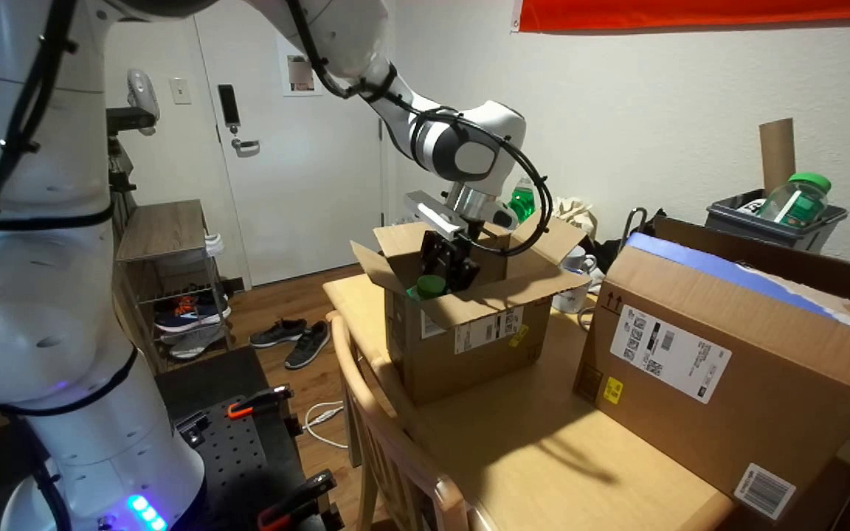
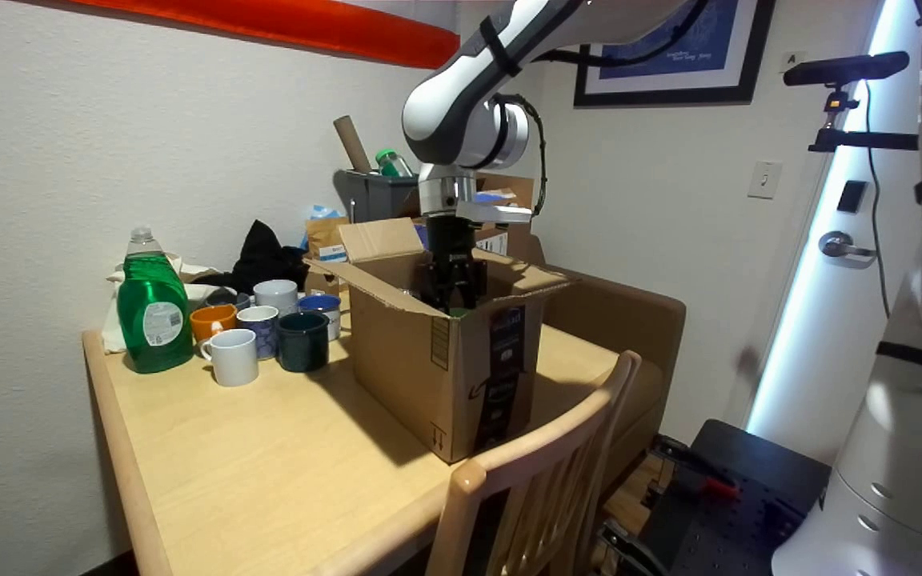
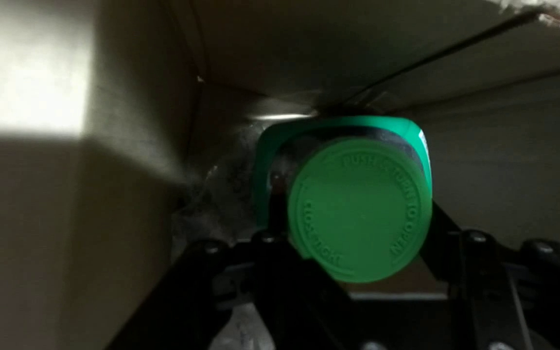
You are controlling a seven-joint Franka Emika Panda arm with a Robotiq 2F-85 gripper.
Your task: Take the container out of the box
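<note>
Pale wood makes up the counter [image 1: 513, 457], bounded by a white wall [image 2: 53, 192], and on it stands the box [image 1: 473, 369], near one edge, with the back of a chair [image 2: 545, 440] just beside it. A strip of bare counter runs between the box and the larger carton [image 1: 764, 398]; a wider stretch lies free on the opposite side of the box. Splayed cardboard flaps [image 2: 382, 240] ring the rim of the box, giving me edges on every side. Down through its mouth reach my jaws, drawn in from two sides and pinching the container [image 1: 431, 286] at its capped end. It is inside the box, toward the side nearest the chair, its round green cap [image 3: 360, 210] near the level of the rim and filling the gap between my jaws. Lower in the box I make out what looks like crumpled clear film [image 3: 221, 204]. Near the box, toward the wall, stand an orange mug [image 2: 213, 322], a white mug [image 2: 234, 359] and a dark-green mug [image 2: 303, 344]; a bottle [image 2: 149, 298] of green liquid is farther from the box. Well apart from the box, on its carton side, a grey bin [image 1: 775, 232] holds a jar [image 1: 800, 206] with a green lid and a cardboard tube [image 1: 778, 151].
</note>
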